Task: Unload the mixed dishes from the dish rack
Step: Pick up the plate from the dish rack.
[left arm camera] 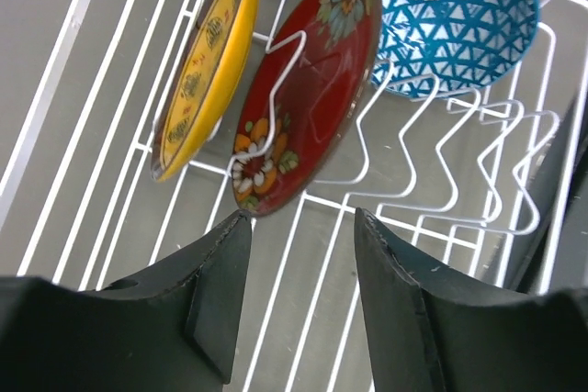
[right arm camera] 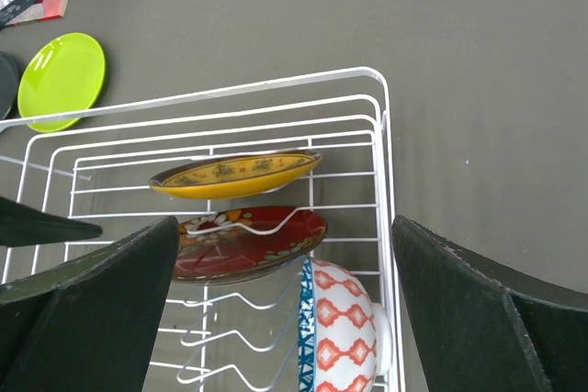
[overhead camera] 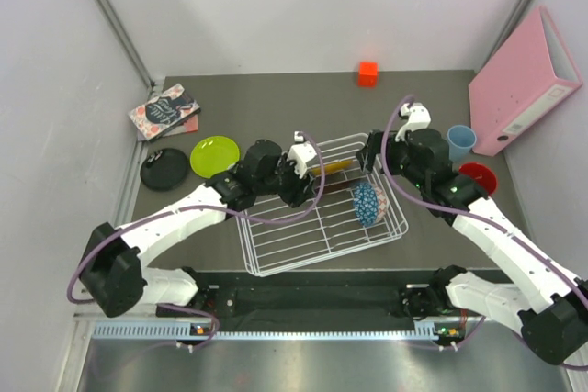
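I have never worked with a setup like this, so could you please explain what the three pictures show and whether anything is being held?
Two robot arms are bolted at the near edge of a table. One picture comes from a fixed camera above; the other two come from cameras on each wrist, looking past that arm's own fingers.

In the middle sits a white wire dish rack holding a yellow plate, a red floral plate and a blue patterned bowl, all standing on edge. Already out on the table are a black plate, a lime green plate, a light blue cup and a red dish.

The left gripper hangs open by the red floral plate's rim; the right gripper is wide open above the rack. Neither holds anything.
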`<state>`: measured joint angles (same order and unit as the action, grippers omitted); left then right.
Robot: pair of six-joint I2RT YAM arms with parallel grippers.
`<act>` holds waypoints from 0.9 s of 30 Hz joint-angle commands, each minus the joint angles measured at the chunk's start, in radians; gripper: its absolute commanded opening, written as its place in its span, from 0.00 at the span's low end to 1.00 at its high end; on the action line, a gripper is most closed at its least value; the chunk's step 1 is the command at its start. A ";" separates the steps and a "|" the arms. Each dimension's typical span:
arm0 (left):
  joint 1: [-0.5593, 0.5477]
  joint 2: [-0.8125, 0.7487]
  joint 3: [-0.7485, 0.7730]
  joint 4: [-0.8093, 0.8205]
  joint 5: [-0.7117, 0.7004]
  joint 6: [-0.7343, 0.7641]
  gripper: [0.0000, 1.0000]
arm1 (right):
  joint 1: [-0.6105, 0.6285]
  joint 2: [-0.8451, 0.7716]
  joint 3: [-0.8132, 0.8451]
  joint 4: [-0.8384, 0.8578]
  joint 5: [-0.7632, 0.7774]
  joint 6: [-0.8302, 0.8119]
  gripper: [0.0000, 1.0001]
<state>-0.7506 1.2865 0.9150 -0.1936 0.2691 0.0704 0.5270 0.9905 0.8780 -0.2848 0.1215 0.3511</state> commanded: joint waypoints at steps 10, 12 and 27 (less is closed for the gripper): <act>-0.007 0.155 0.051 0.252 0.131 0.075 0.52 | 0.005 -0.006 -0.025 0.087 -0.059 0.017 0.98; -0.012 0.178 0.061 0.258 0.139 0.084 0.51 | 0.005 -0.007 -0.031 0.096 -0.059 0.019 0.98; -0.027 0.260 0.076 0.258 0.133 0.132 0.08 | 0.005 -0.010 -0.036 0.105 -0.046 0.017 0.98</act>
<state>-0.7769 1.5444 0.9730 0.0177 0.4332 0.1921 0.5270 0.9905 0.8310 -0.2375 0.0738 0.3630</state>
